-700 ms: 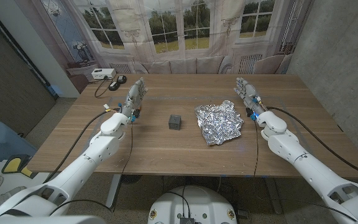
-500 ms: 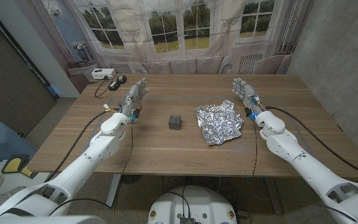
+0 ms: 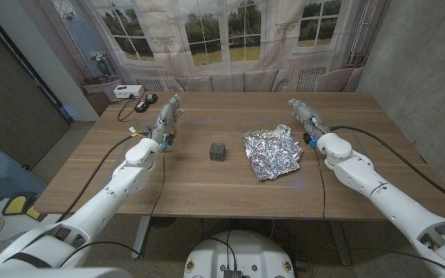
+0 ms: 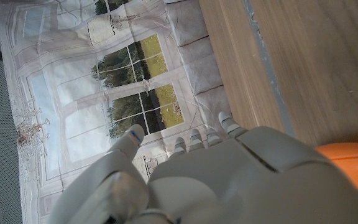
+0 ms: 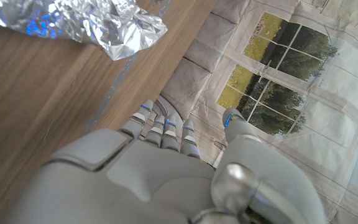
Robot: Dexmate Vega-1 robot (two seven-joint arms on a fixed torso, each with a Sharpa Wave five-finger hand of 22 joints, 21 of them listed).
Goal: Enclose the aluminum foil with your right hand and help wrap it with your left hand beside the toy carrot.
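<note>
here, on a wooden counter (image 3: 207,181), a crumpled aluminum foil (image 3: 273,151) sheet lies right of centre, a small dark cube (image 3: 218,150) just to its left. the right hand (image 3: 307,120) stands beside the foil, fingers apart, holding nothing. the left hand (image 3: 167,122) waits well apart, likewise spread and empty. an orange toy carrot (image 4: 353,163) shows beside it.

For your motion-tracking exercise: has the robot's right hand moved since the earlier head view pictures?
Yes, slightly. The right hand has turned edge-on and edged toward the aluminum foil, which has stayed put on the table.
</note>
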